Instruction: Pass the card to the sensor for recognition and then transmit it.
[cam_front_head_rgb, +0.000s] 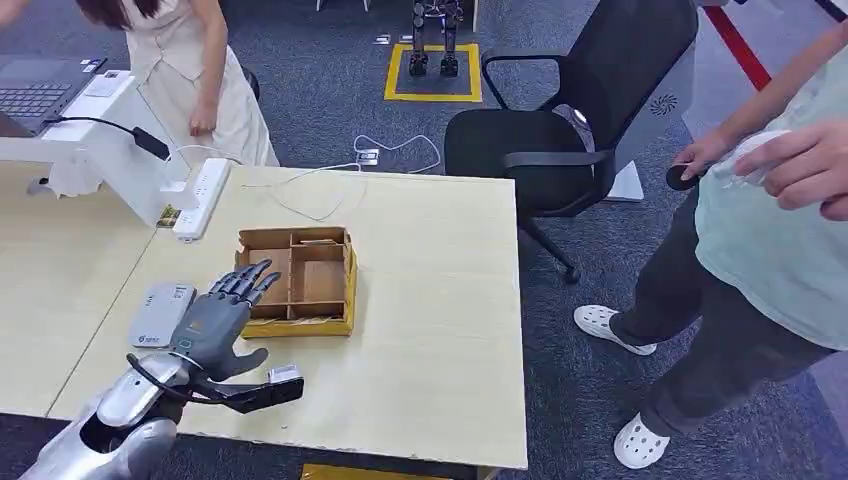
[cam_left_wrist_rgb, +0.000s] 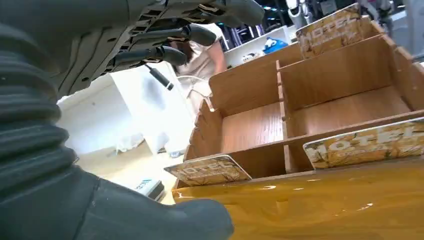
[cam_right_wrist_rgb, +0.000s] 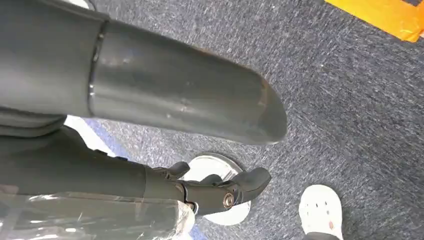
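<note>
A wooden compartment box (cam_front_head_rgb: 300, 280) on a yellow base stands mid-table. Gold cards printed HOTEL lean in its slots: one (cam_left_wrist_rgb: 207, 170) at the near left corner, one (cam_left_wrist_rgb: 365, 145) along the near wall, one (cam_left_wrist_rgb: 330, 30) at the far side. My left hand (cam_front_head_rgb: 225, 315) hovers at the box's left edge with its fingers (cam_left_wrist_rgb: 165, 55) spread over the nearest compartment and its thumb (cam_left_wrist_rgb: 165, 220) by the yellow base, holding nothing. A flat grey sensor (cam_front_head_rgb: 160, 312) lies on the table just left of that hand. My right hand (cam_right_wrist_rgb: 200, 150) hangs over grey carpet, thumb apart from the fingers, holding nothing.
A white power strip (cam_front_head_rgb: 200, 198) and a white stand with a laptop (cam_front_head_rgb: 30, 95) sit at the table's back left. A black office chair (cam_front_head_rgb: 560, 130) stands beyond the table's far right corner. One person (cam_front_head_rgb: 770, 230) stands at the right, another (cam_front_head_rgb: 190, 70) at the back left.
</note>
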